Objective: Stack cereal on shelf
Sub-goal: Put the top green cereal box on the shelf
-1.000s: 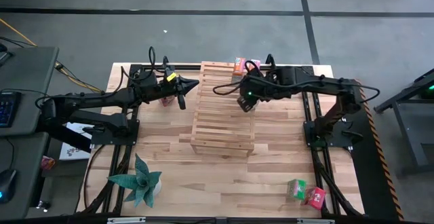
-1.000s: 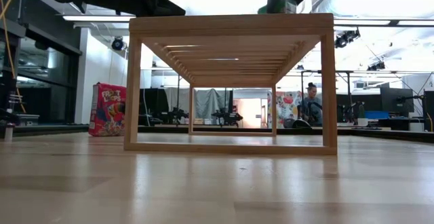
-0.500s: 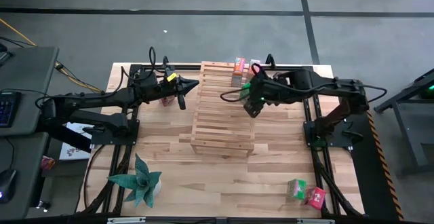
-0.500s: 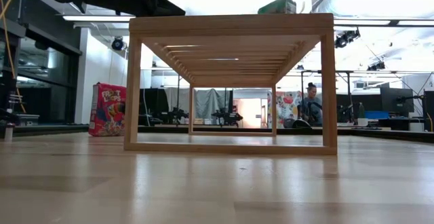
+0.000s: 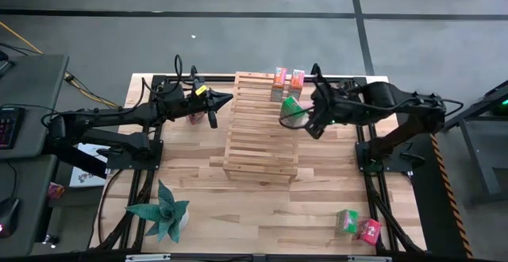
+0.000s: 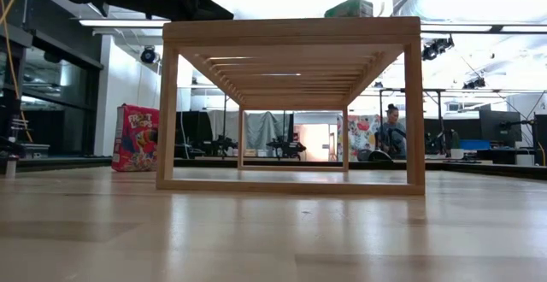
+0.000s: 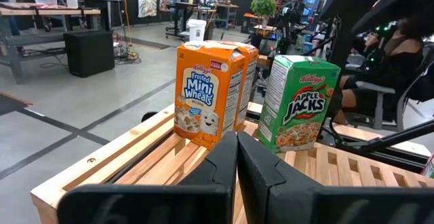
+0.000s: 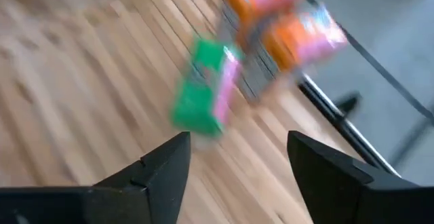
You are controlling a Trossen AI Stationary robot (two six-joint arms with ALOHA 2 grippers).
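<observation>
The shelf (image 5: 258,131) stands in the middle of the table. Two orange cereal boxes (image 5: 286,77) stand upright at its far end. A green box (image 5: 290,107) stands just nearer, by the shelf's right edge; its top shows in the low view (image 6: 350,8). The left wrist view shows the orange boxes (image 7: 203,91) and the green box (image 7: 298,102) on the slats. My right gripper (image 5: 308,121) hangs open to the right of the green box (image 8: 203,95) and above it, slanting down, holding nothing. My left gripper (image 5: 230,98) is shut, level, left of the shelf's far end.
A red cereal box (image 6: 135,137) stands on the table left of the shelf, near my left arm. A green box (image 5: 346,220) and a red box (image 5: 369,230) lie at the near right corner. A teal spiky plant (image 5: 163,210) stands near left.
My right gripper has drawn away from the green box, going toward the table's right edge and upward, and has rolled a little; it has left the low view's top. The green box stays upright on the shelf.
</observation>
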